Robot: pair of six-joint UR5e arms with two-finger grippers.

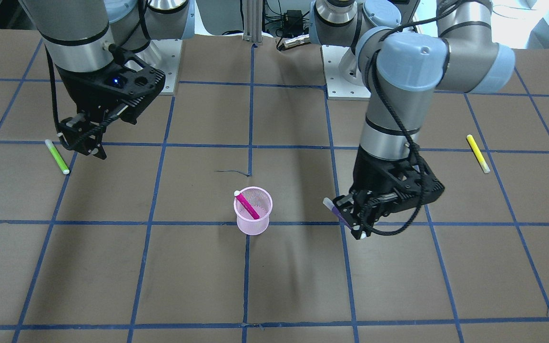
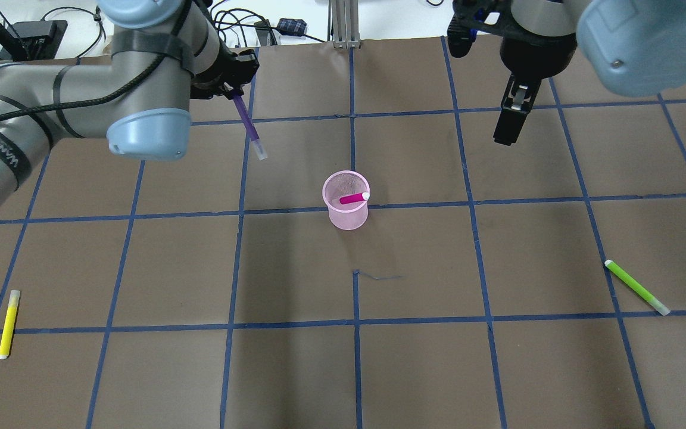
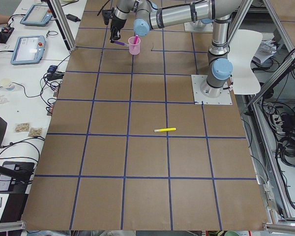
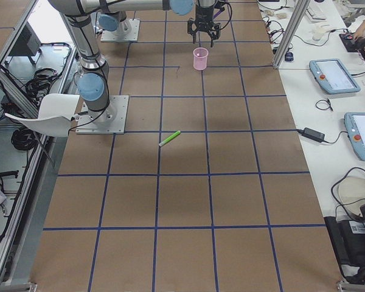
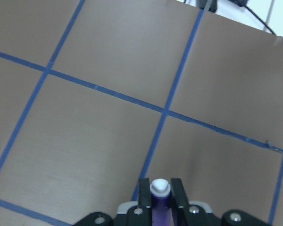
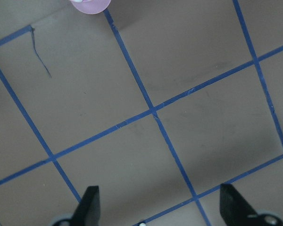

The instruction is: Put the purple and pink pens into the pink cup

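The pink mesh cup [image 1: 254, 220] stands upright near the table's middle, also in the overhead view [image 2: 348, 215]. The pink pen [image 1: 247, 206] leans inside it, white cap up. My left gripper [image 1: 352, 220] is shut on the purple pen [image 1: 333, 208] and holds it above the table, to the cup's side. In the overhead view the purple pen [image 2: 249, 126] slants down from that gripper [image 2: 233, 90]. The left wrist view shows the pen's end [image 5: 160, 189] between the fingers. My right gripper [image 1: 85, 146] is open and empty, raised, far from the cup; its wrist view shows spread fingers [image 6: 90, 203].
A green pen [image 1: 57, 157] lies on the table near my right gripper. A yellow pen [image 1: 478, 153] lies far out on my left side. Blue tape lines grid the brown table. The arm bases stand at the robot's edge.
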